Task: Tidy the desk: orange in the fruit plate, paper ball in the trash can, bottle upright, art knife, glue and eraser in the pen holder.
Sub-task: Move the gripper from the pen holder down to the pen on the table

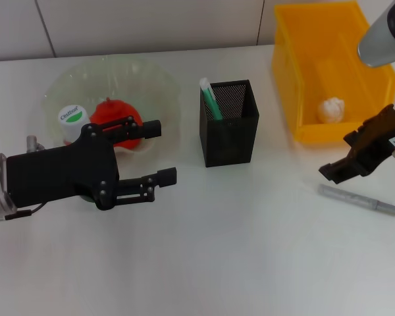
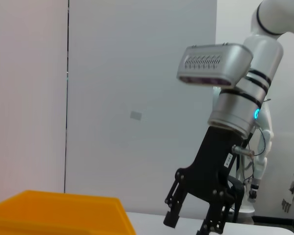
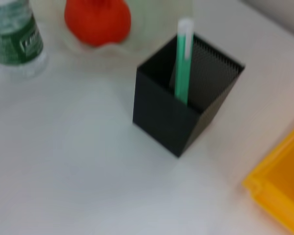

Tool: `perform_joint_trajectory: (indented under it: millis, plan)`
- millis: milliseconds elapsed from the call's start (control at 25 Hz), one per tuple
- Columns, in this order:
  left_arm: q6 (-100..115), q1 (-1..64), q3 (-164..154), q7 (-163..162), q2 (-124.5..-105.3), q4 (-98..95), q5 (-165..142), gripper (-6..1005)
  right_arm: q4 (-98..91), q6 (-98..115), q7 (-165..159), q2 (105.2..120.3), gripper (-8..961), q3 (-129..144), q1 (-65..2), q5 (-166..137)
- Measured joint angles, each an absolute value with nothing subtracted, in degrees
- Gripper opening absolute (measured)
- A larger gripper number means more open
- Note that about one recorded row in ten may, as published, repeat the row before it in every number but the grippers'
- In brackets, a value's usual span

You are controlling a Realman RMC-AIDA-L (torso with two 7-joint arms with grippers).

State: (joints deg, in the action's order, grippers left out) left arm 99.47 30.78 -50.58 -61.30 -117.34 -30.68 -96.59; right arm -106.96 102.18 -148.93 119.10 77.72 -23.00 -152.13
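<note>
Clearly, red-orange orange point(image 1: 116, 117) sits in fruit plate point(image 1: 159, 92).

Orange point(image 1: 113, 117) sits red and round in the pale-green fruit plate point(image 1: 159, 89), just behind the left gripper point(image 1: 160, 153). Bottle point(image 1: 73, 122) stands upright beside it. Paper ball point(image 1: 332, 109) lies inside the yellow trash can point(image 1: 286, 72). Black mesh pen holder point(image 1: 230, 131) stands between both grippers, a green stick upright inside.
</note>
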Motion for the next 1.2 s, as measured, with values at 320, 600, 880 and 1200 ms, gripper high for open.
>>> perform_joint_trajectory:
  millis: [320, 600, 880, 1200]
  plan:
    - [99.4, 30.8, -50.6, -61.0, -117.53, -30.7, -96.6, 790, -98.1, 103.1, -145.6, 119.09, 698, 70.7, -26.8, -152.7]
    - [99.5, 30.7, -50.6, -61.0, -117.68, -30.7, -96.6, 790, -93.9, 103.9, -140.2, 118.94, 696, 66.5, -29.3, -153.5]
    - [99.5, 30.7, -50.6, -61.0, -117.77, -30.7, -96.6, 790, -89.7, 104.3, -137.5, 118.91, 697, 66.9, -31.4, -158.5]
    - [99.5, 30.8, -50.6, -61.0, -117.77, -30.7, -96.6, 790, -86.1, 102.9, -130.6, 118.96, 697, 67.2, -32.1, -159.9]
